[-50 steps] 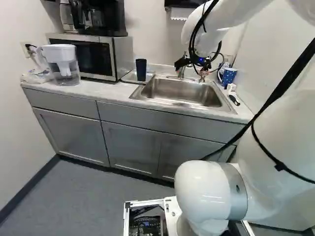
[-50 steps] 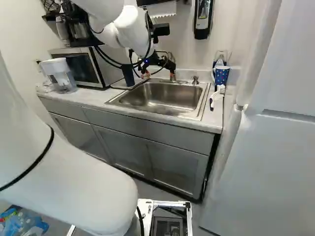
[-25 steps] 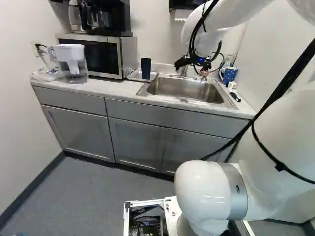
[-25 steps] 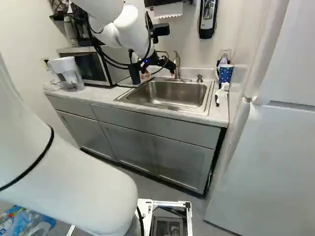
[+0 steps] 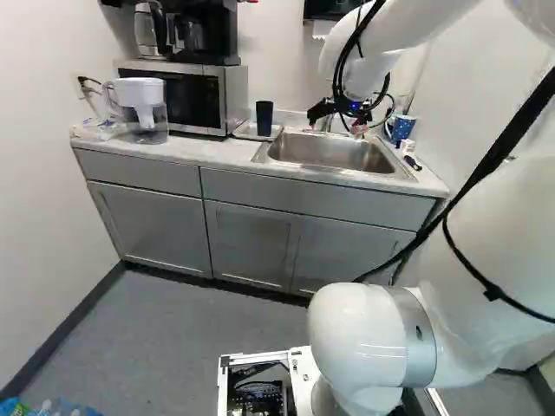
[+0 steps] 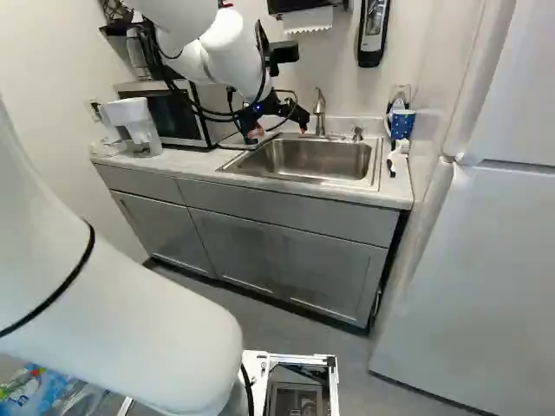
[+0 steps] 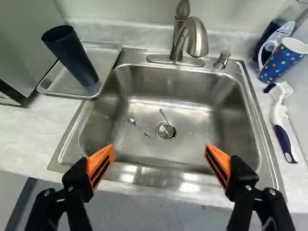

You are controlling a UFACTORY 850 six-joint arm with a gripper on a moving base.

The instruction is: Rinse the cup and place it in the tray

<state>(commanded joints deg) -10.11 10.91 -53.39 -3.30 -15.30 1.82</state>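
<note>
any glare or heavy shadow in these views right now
wrist view: bright glare patches along the near side of the sink, softer shine on its floor; left base view: faint glints on the arm, dark shade along the foot of the cabinets; right base view: dark shade along the cabinets' foot there too

The room is bright. White shiny spots glare on the sink's [image 7: 192, 137] near edge. The white arm [image 5: 355, 338] shines softly. The floor [image 5: 173, 321] looks dimmer.
</note>
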